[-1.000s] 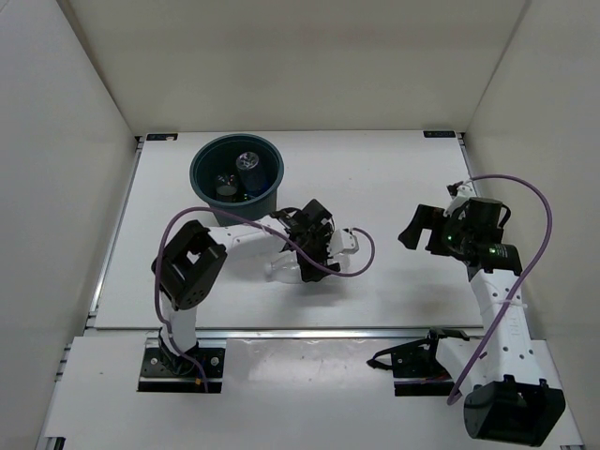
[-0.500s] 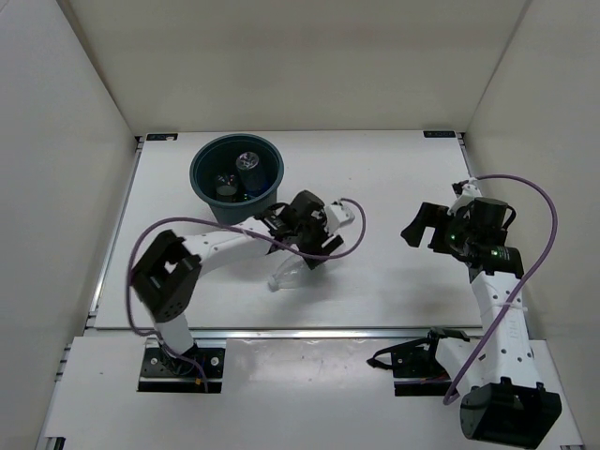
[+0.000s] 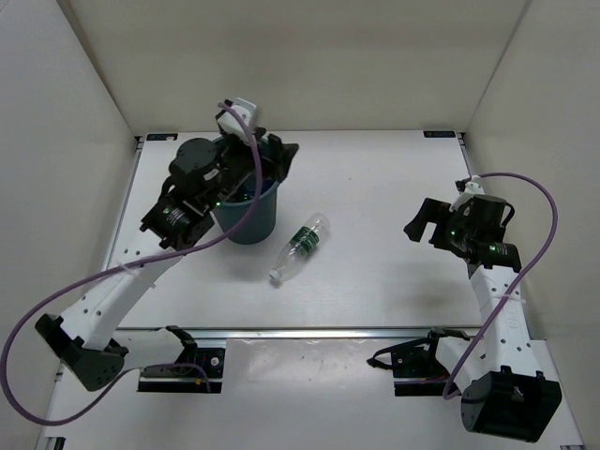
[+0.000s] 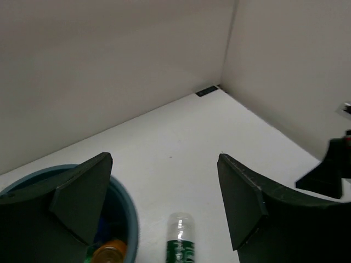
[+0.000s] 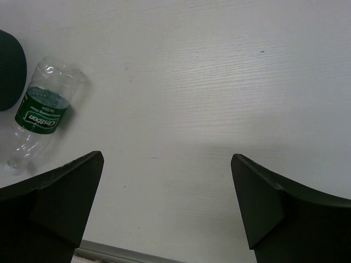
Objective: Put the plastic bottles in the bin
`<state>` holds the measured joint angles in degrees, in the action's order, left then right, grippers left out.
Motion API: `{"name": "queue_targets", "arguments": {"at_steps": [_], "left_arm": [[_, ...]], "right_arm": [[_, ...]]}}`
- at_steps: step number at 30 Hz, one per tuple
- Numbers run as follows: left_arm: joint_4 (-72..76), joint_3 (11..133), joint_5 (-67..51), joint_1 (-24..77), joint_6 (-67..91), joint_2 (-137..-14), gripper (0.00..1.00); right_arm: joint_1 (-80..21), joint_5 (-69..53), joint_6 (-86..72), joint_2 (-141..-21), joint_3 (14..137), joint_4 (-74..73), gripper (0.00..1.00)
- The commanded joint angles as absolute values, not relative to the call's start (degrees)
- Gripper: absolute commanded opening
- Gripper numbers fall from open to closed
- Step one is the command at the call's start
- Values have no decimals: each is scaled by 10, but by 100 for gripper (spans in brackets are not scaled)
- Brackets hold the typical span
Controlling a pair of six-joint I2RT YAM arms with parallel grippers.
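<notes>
A clear bottle with a green label [image 3: 300,246] lies on the table just right of the bin, cap toward the near edge. It also shows in the left wrist view [image 4: 181,244] and the right wrist view [image 5: 41,115]. The dark teal bin [image 3: 253,220] is partly hidden by my left arm. An orange bottle [image 4: 109,252] lies inside the bin [image 4: 130,222]. My left gripper [image 3: 272,161] points level, open and empty, high above the table. My right gripper [image 3: 419,223] is open and empty over the table at the right [image 5: 167,156].
White walls enclose the table on the left, back and right. The bin's edge shows at the far left of the right wrist view [image 5: 10,66]. A metal rail [image 3: 309,331] runs along the near edge. Purple cables loop from both arms.
My left arm has risen from the bottle on the table to high above it, open and empty. The bottle stays lying on the table. The right arm has barely moved.
</notes>
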<state>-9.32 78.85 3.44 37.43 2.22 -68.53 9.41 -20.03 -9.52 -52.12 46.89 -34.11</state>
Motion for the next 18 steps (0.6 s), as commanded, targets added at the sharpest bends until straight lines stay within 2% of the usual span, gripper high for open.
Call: {"name": "queue_targets", "arguments": {"at_steps": [1, 3, 5, 10, 18], "left_arm": [[-170, 808, 36, 417, 38, -795, 90], [-213, 827, 0, 408, 62, -845, 99], [-242, 835, 10, 412, 72, -892, 99], [-291, 821, 123, 424, 87, -991, 98], [-292, 767, 199, 429, 129, -1020, 99]], "right_arm": [[94, -203, -107, -521, 477, -304, 100], [87, -207, -113, -521, 474, -305, 99], [84, -201, -113, -520, 469, -306, 99], [87, -205, -111, -515, 455, -313, 99], [93, -209, -98, -511, 449, -310, 99]]}}
